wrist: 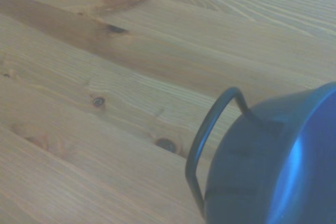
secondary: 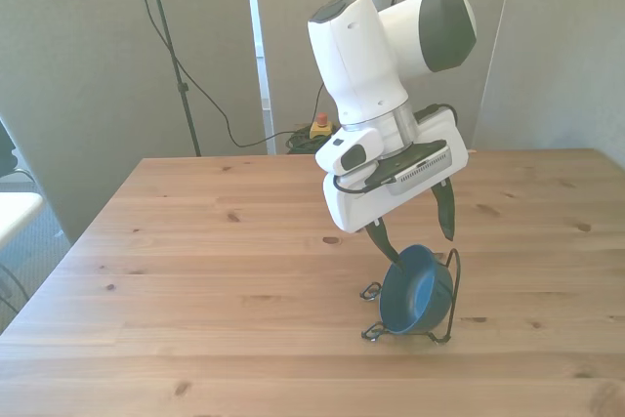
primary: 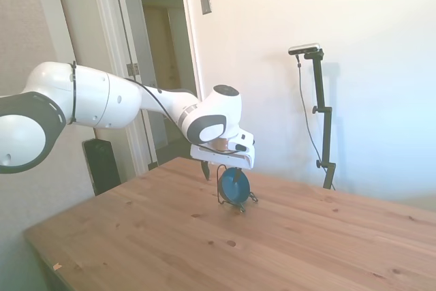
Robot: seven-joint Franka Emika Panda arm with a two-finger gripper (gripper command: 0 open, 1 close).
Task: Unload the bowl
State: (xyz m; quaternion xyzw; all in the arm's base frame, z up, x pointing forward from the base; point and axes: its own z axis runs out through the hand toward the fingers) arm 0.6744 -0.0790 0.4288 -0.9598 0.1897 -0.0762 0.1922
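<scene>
1. At the near middle of the table (secondary: 195, 271), toward the front view's right, the bowl (secondary: 415, 292) stands on edge in a thin black wire rack (secondary: 447, 285), its hollow facing the camera.
2. Close up in the wrist view, the bowl (wrist: 283, 166) leans against a curved rack wire (wrist: 207, 129), with bare wood beyond.
3. Just above and slightly behind the bowl hangs the gripper (secondary: 415, 224); its jaws are spread, holding nothing, one dark finger (secondary: 379, 239) close to the rim on the front view's left, the other above the rim's right side.
4. The bowl lies directly below the jaws, so the rim's top edge runs between them; a short descent should, I judge, let them straddle it.
5. Farther back, the white arm (primary: 122, 100) slopes up toward its base.
</scene>
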